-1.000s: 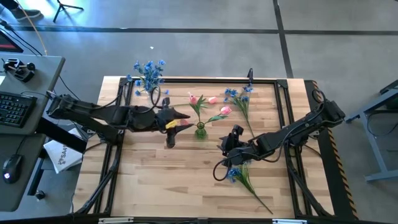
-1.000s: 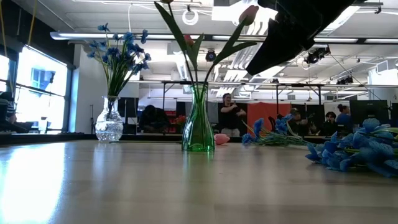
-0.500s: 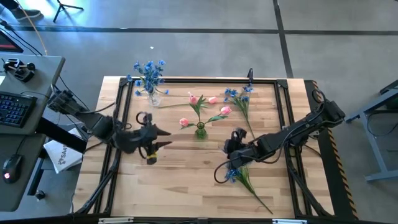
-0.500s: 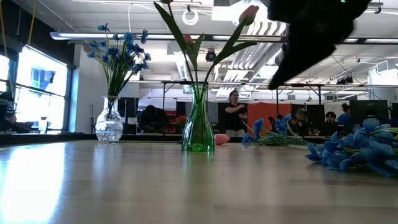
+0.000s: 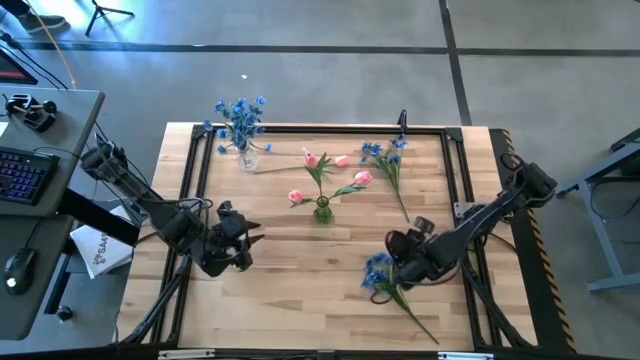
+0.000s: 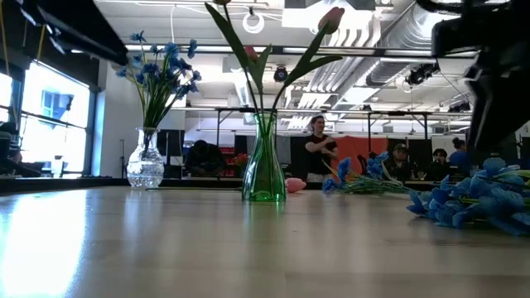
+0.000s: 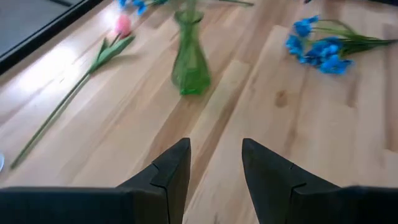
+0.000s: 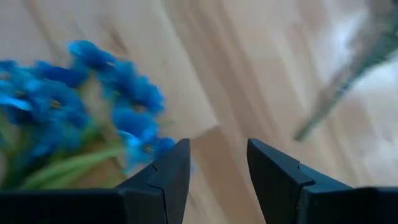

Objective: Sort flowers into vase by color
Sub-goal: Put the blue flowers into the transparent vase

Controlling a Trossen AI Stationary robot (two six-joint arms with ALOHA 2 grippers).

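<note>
A green vase (image 5: 322, 208) in the table's middle holds pink tulips (image 5: 360, 178). Blue flowers stand in a clear vase (image 5: 245, 157) at the far left. One tulip (image 7: 122, 25) lies flat on the wood behind the green vase. One blue spray (image 5: 380, 275) lies near the front right and another (image 5: 388, 160) at the far right. My left gripper (image 7: 214, 146) hovers open, left of and nearer than the green vase (image 7: 189, 59). My right gripper (image 8: 217, 146) hovers open just beside the near blue spray (image 8: 93, 106), with nothing between its fingers.
A black frame (image 5: 300, 128) runs along the table's edges. Bare wood lies between the two grippers along the near side. A desk with a keyboard (image 5: 25, 175) stands past the left edge. People (image 6: 319, 153) stand in the room beyond the far edge.
My left gripper has drawn back from the green vase toward the table's near left and sunk, turning as it went. A pink tulip now stands at the vase's left side where the gripper was. My right gripper has moved toward the near right, tipping further down beside the blue spray.
</note>
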